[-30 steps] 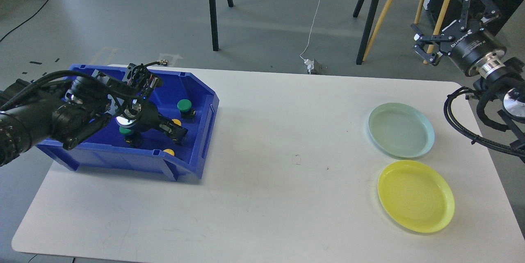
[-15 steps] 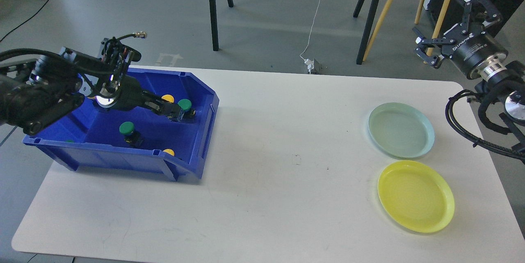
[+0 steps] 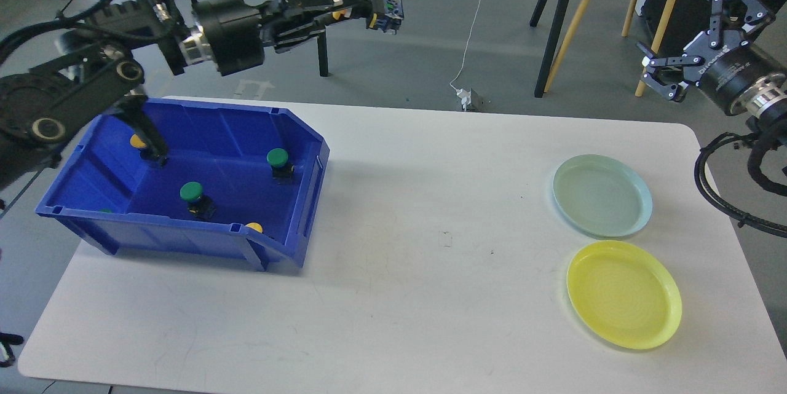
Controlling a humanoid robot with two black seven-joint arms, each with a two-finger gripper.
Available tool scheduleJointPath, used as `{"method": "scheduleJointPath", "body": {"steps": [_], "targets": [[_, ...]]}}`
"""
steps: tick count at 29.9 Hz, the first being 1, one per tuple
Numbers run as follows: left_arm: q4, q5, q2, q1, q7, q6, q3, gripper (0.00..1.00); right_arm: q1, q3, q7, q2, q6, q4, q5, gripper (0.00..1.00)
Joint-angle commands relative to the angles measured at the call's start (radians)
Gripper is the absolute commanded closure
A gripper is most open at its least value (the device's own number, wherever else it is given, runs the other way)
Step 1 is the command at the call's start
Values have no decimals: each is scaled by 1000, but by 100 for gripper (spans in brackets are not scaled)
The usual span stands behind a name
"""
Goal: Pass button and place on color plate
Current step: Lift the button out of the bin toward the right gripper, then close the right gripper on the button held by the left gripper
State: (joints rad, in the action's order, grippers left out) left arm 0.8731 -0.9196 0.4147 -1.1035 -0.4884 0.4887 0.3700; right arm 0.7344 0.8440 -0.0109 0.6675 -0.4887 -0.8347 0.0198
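white table [image 3: 393, 295] on grey floor [image 3: 430, 25] holds blue bin [image 3: 295, 222].

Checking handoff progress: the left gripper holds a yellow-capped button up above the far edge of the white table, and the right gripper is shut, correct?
Not quite. The head view shows the right gripper open and empty. The rest holds: the left gripper holds the yellow-capped button up above the far edge of the white table.

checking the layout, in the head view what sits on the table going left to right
blue bin → pale green plate → yellow plate, which overlaps the pale green plate's span but reaches furthest right and sits nearer the camera.
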Motion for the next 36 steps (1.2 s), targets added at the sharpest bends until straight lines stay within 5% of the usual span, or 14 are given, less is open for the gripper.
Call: {"method": "scheduleJointPath", "body": {"steps": [1, 7, 16, 28, 32, 36], "targets": [[-170, 18, -193, 4, 0, 0, 1, 84, -61, 3, -9, 37, 0, -157, -102, 0], [-227, 44, -300, 4, 0, 0, 7, 84, -133, -3, -47, -6, 0, -351, -208, 1], [-229, 51, -301, 5, 0, 0, 18, 83, -86, -9, -69, -192, 0, -317, -239, 1], [-229, 53, -301, 5, 0, 0, 18, 83, 28, -98, -89, -279, 0, -236, -239, 4], [-229, 54, -301, 7, 0, 0, 20, 83, 48, -100, -89, -285, 0, -221, -241, 18], [-232, 54, -300, 7, 0, 0, 18, 83, 51, -102, -90, -284, 0, -221, -267, 60]]}}
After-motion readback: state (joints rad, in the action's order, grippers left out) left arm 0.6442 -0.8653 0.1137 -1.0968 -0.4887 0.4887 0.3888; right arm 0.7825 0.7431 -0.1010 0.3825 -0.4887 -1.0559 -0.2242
